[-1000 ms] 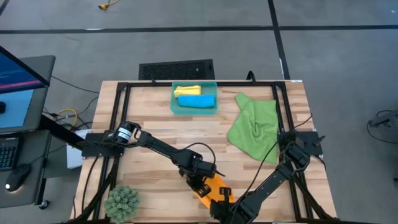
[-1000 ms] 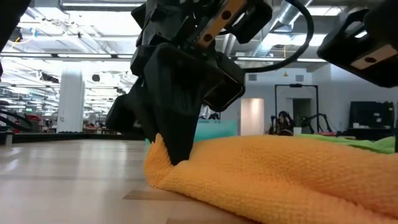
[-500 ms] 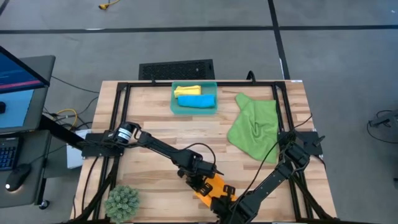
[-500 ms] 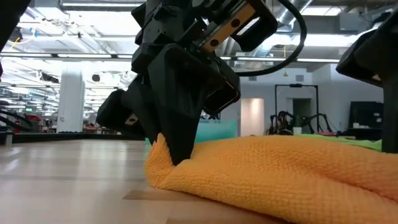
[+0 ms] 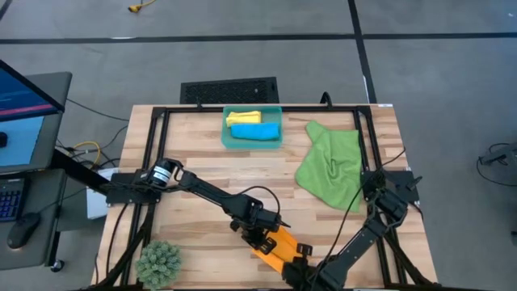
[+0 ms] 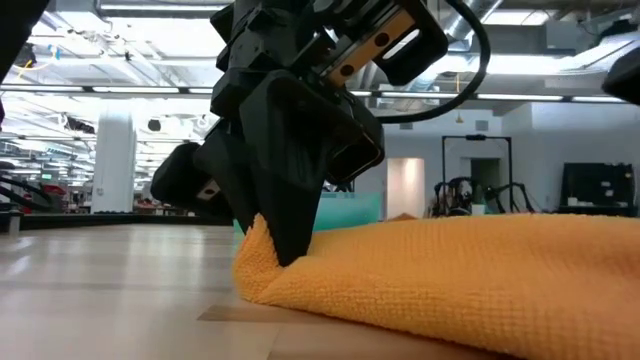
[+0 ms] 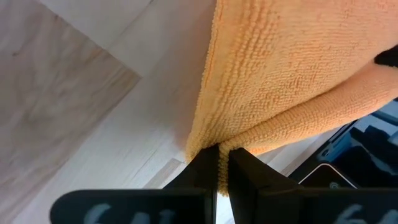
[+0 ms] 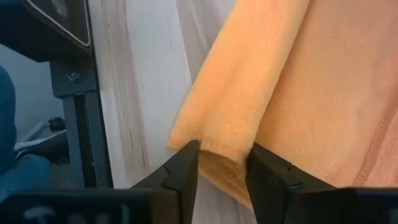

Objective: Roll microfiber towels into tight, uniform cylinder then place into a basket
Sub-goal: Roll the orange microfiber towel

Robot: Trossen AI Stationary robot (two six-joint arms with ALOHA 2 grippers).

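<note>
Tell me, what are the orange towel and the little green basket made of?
The orange towel looks like soft, fuzzy microfiber cloth: the low view shows tiny loops all over it, and it folds limply. The small teal-green basket looks like smooth, slightly see-through plastic with thin, stiff walls, though it is too far away to be sure.

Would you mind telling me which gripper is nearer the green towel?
Neither clearly: both grippers are down at the orange towel, left gripper on it, right gripper at its edge, far from the green towel.
</note>
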